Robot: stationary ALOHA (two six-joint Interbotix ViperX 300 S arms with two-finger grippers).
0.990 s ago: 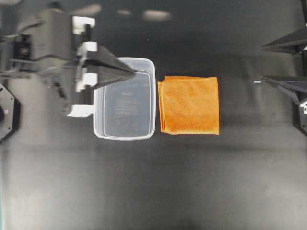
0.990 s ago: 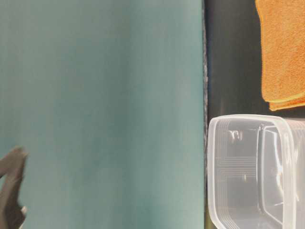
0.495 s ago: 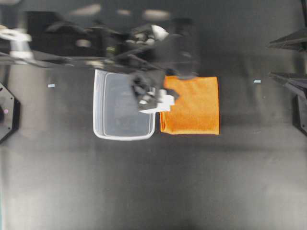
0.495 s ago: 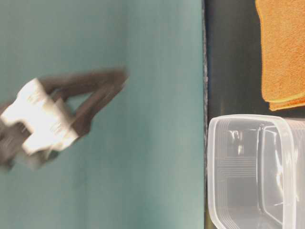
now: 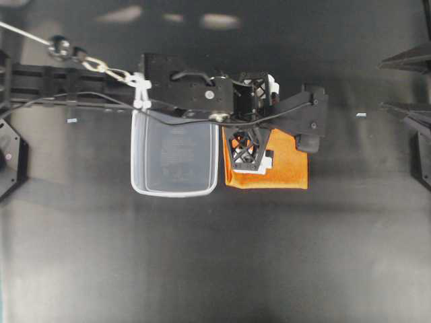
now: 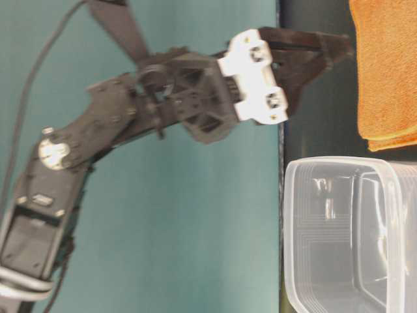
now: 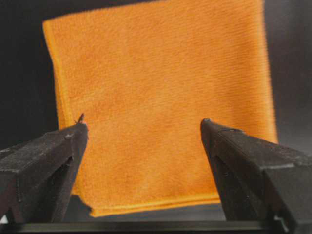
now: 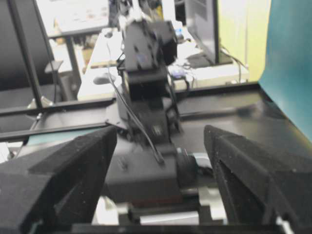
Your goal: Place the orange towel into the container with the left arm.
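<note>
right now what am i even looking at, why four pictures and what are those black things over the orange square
It is a two-armed robot at a dark table, photographed by four cameras at once. One looks straight down, one looks from table height and appears turned sideways, and one sits on each wrist, looking out between that arm's claw fingers.

On the table lie a folded orange towel and, beside it, a clear plastic container with nothing in it.

The black lattice thing above the towel is the left claw. It is open and holds nothing; its own camera shows the towel between its two fingers. The right claw waits at the table's edge, open and holding nothing.
</note>
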